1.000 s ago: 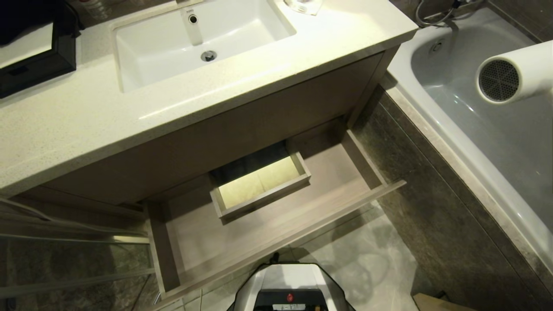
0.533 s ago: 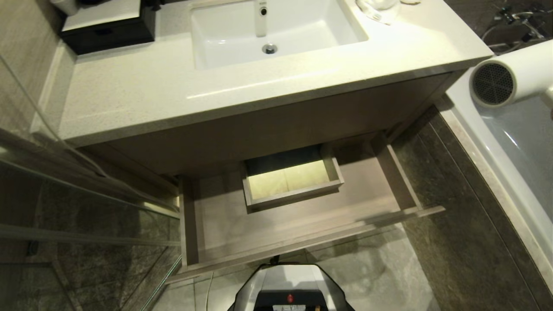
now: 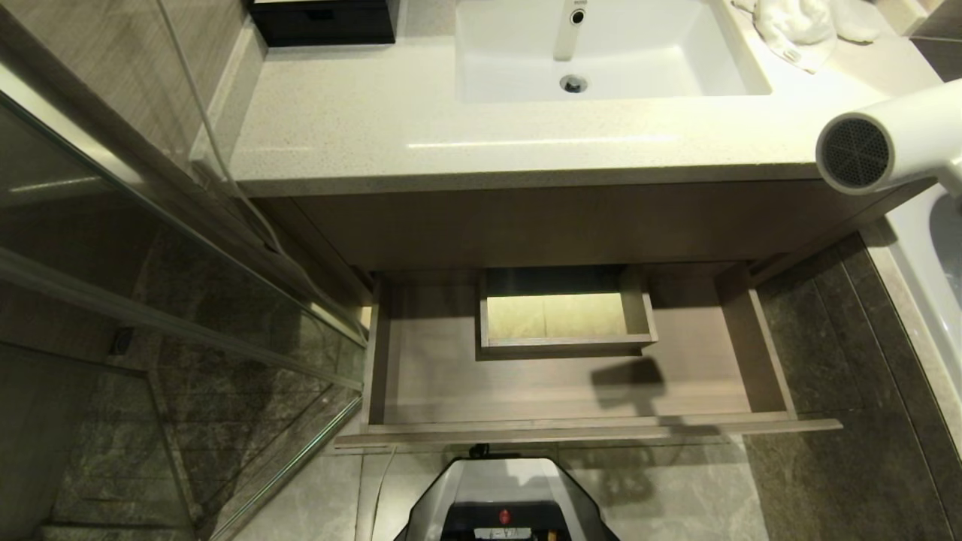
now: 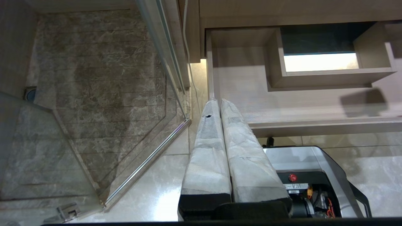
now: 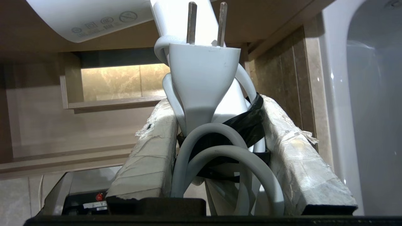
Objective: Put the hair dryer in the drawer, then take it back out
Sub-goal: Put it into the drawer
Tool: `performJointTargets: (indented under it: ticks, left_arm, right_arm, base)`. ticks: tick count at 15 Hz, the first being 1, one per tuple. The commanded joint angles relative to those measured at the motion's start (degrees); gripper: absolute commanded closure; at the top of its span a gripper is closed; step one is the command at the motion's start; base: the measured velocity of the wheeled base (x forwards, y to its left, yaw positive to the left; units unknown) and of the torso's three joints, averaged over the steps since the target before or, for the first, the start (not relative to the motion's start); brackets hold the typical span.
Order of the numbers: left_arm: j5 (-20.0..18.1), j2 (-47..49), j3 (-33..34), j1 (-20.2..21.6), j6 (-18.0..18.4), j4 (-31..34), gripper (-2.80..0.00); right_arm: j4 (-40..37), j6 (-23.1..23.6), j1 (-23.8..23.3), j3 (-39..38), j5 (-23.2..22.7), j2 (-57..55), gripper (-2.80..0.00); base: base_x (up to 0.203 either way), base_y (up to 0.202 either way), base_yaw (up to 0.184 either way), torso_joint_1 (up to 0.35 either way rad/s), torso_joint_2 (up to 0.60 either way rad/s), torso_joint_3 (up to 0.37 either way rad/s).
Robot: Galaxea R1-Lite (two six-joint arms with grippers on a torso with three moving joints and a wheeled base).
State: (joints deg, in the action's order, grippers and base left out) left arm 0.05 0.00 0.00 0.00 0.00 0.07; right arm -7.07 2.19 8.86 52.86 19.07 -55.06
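The white hair dryer [image 3: 887, 143] hangs in the air at the right edge of the head view, level with the counter's front corner, its grilled end facing me. In the right wrist view my right gripper [image 5: 216, 105] is shut on its handle, with the bundled cord and plug [image 5: 201, 72] between the padded fingers [image 5: 150, 147]. The wood-grain drawer [image 3: 421, 391] stands pulled out below the vanity and holds nothing; the dryer's shadow falls on its floor. My left gripper [image 4: 218, 101] is shut and empty, out of the head view.
A boxed cutout [image 3: 564, 347] rises in the drawer's middle. Above are the counter [image 3: 338, 135], the sink [image 3: 601, 52], a towel [image 3: 797, 26] and a black box [image 3: 323, 19]. A glass shower partition [image 3: 188, 323] stands left, a bathtub [image 3: 928, 300] right, my base [image 3: 503, 496] below.
The whole head view has swung, so the vanity and drawer now face me squarely. The dryer stays at the right edge in the right gripper. Its shadow now lies in the drawer.
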Motion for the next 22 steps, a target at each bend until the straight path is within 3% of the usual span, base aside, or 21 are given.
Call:
performJointTargets:
  ticks: [1, 7, 22]
  left_arm:
    - [0.0, 0.0, 0.1, 0.0, 0.0, 0.0, 0.00]
    - [0.0, 0.0, 0.0, 0.0, 0.0, 0.0, 0.00]
    - [0.0, -0.1, 0.0, 0.0, 0.0, 0.0, 0.00]
  right_arm:
    - [0.2, 0.0, 0.0, 0.1, 0.1, 0.1, 0.00]
    - [0.2, -0.1, 0.0, 0.0, 0.1, 0.7, 0.00]
    - [0.4, 1.1, 0.1, -4.1, -0.2, 4.6, 0.00]
  base:
    - [0.000, 0.000, 0.000, 0.000, 0.00, 0.000]
    - [0.000, 0.000, 0.000, -0.004, 0.01, 0.012]
    - [0.000, 0.000, 0.000, -0.141, 0.27, 0.126]
